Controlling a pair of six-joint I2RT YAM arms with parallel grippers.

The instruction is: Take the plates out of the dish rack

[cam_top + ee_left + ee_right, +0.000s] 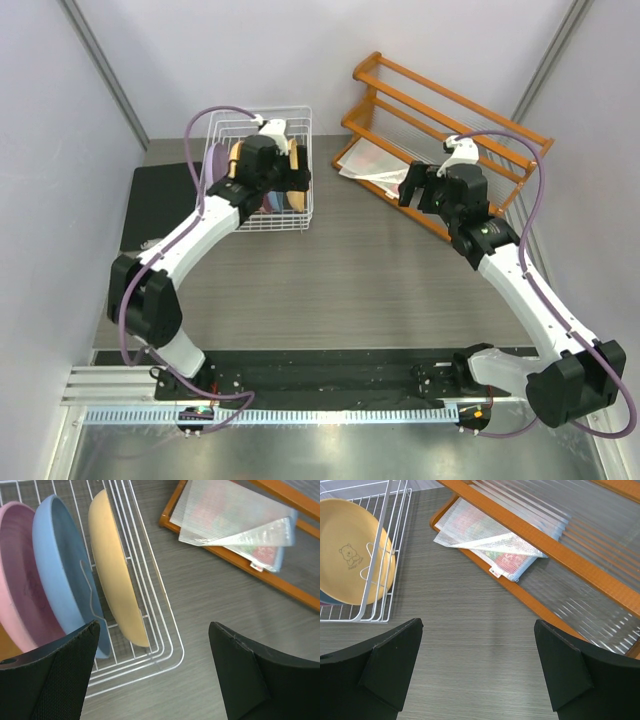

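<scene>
Left tool (154, 630) hangs over the near right corner of the dish rack (283, 222), jaws spread wide and gripping nothing. I judge it is held open there to straddle a rim from above.

Plates all sit inside the rack, on edge between the tines, rims up:
- yellow plate (115, 570) closest to the right wall
- light blue plate (60, 570) next
- pink plate (17, 580) beyond that

Faces run parallel with a slight lean. The row runs across the rack, each disc edge-on to my left wrist view. The yellow plate's marked face looks toward the right arm.

Right tool (479, 625) is also wide open and empty, over bare surface (350, 280) near the orange shelf rack (450, 110). That seems to be so it stays out of the left arm's way.
</scene>
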